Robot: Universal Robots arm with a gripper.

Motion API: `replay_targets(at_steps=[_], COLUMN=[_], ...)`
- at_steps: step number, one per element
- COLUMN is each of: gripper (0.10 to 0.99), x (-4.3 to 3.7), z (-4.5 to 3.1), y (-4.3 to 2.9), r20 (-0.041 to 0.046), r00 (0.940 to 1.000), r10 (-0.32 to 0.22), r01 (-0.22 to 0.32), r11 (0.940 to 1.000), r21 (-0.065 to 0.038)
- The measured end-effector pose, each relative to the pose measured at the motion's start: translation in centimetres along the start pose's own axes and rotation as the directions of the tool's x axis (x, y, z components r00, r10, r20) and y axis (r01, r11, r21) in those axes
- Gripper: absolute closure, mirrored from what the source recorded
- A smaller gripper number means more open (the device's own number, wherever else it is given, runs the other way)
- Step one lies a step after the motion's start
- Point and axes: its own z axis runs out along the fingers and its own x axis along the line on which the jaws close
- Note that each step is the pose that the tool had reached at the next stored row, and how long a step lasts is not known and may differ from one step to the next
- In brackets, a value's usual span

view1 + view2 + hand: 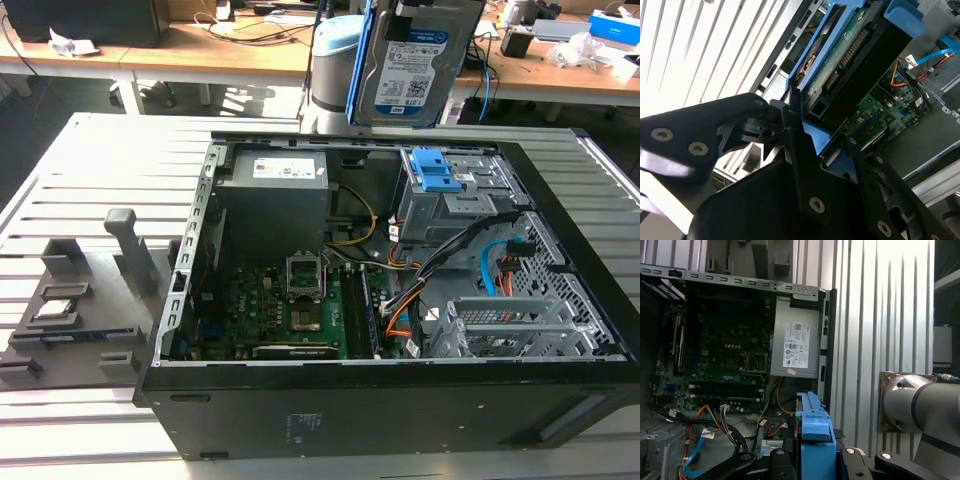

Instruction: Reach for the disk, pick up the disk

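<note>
The disk [415, 62], a silver drive with a white-and-blue label and blue side rails, hangs upright in the air above the back of the open computer case [300, 415] in the exterior view. In the second wrist view my gripper [817, 134] is shut on the disk [850, 65], one black finger [790, 125] on each side of its blue rail. The drive's green circuit board and connector face the camera there. In the first wrist view the blue rail [815, 430] stands edge-on above the case interior.
Inside the case lie a power supply [275, 190], the motherboard [290, 310], orange and blue cables [490, 265] and a drive cage holding a bare blue bracket [440, 170]. A grey fixture [75, 300] with small parts sits on the slatted table at the exterior view's left.
</note>
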Motion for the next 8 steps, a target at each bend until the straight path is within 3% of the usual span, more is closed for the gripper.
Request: replay_targets(at_steps=[3,8], gripper=[0.718,0.718], x=[0.1,0.1], z=[0.47,0.48], y=[-0.99,-1.02], r20=[-0.0002,-0.0003], r00=[1.0,1.0], r10=[0.0,0.0], r01=[0.0,0.0], r11=[1.0,1.0], r21=[0.0,0.0])
